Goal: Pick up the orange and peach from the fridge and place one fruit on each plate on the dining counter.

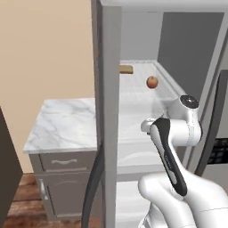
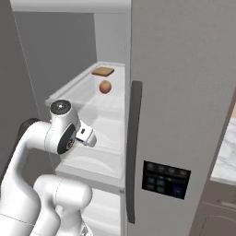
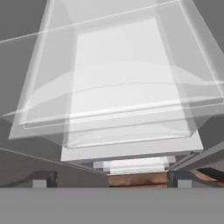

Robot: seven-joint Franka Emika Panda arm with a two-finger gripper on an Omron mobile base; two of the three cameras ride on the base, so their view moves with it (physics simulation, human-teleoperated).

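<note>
While the dull reddish peach (image 1: 152, 82) sits at twelve o'clock on the translucent fridge shelf (image 2: 76, 92), raise your wrist squarely; gripper is open and empty.

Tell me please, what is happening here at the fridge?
A white robot arm stands before the open fridge, holding nothing that I can see. One round reddish fruit, probably the peach, lies on an upper shelf, with a flat tan item behind it. The other fruit has already been taken out.
</note>
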